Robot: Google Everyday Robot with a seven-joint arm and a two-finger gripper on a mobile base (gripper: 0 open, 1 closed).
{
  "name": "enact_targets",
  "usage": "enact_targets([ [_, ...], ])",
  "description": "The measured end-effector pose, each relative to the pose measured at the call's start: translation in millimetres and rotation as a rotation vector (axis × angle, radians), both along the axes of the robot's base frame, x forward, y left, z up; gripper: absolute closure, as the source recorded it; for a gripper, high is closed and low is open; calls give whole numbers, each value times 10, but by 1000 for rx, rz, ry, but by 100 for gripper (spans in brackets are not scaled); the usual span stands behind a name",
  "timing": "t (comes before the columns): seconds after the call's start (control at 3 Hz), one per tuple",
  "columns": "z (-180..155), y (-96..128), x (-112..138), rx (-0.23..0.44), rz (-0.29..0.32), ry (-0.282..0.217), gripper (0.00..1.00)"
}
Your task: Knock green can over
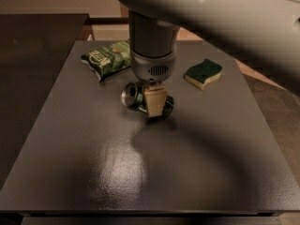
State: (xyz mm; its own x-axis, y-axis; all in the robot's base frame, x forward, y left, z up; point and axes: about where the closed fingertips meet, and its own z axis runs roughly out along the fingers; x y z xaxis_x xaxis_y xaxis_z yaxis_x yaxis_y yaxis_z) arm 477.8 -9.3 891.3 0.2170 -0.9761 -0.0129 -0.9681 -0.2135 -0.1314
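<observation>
The green can (132, 97) is held on its side just above the dark grey table (84, 163), a little behind the table's middle. Its silver top faces left toward the camera. My gripper (154, 102) hangs straight down from the big grey arm and sits right at the can, covering its middle. The can's dark green body shows to the right of the gripper and its top end to the left.
A flat green snack bag (105, 59) lies behind the can to the left. A green-and-yellow wavy sponge (203, 72) lies to the back right. The arm's upper link crosses the top of the view. The table edges drop off left and right.
</observation>
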Motion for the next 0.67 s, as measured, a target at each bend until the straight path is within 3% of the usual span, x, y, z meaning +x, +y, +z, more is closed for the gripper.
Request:
enact_targets([
  [0.33, -37, -85, 123, -79, -10, -28, 58],
  [0.67, -29, -82, 142, -76, -10, -40, 35],
])
